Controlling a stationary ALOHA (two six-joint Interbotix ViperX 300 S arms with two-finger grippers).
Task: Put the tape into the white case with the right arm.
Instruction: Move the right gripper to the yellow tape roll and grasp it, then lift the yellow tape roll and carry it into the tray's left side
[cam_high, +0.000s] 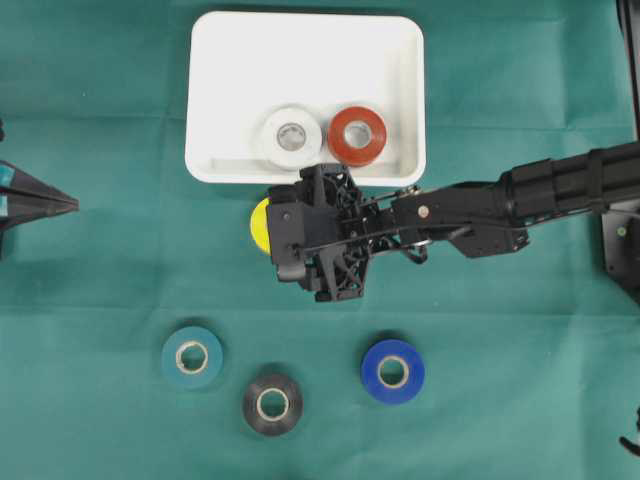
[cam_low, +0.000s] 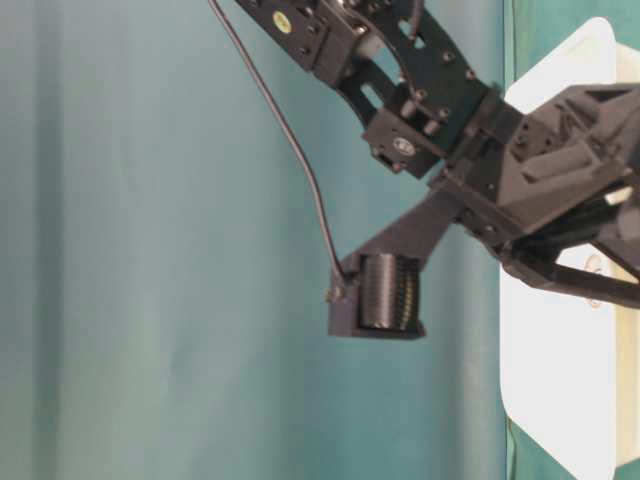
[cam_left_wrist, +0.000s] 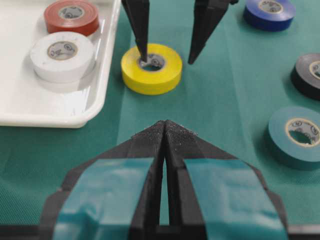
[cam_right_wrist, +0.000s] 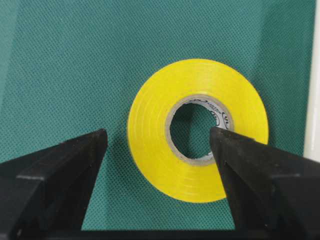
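A yellow tape roll lies flat on the green cloth just in front of the white case; from overhead only its left edge shows under my right arm. My right gripper is open and low over the roll. In the left wrist view one of its fingertips sits in the roll's hole and the other stands outside the ring, so the roll's wall is between them with gaps on both sides. A white roll and a red roll lie inside the case. My left gripper is shut and empty at the far left.
A teal roll, a black roll and a blue roll lie on the cloth nearer the front. The case's front rim runs close beside the yellow roll. The right arm stretches in from the right.
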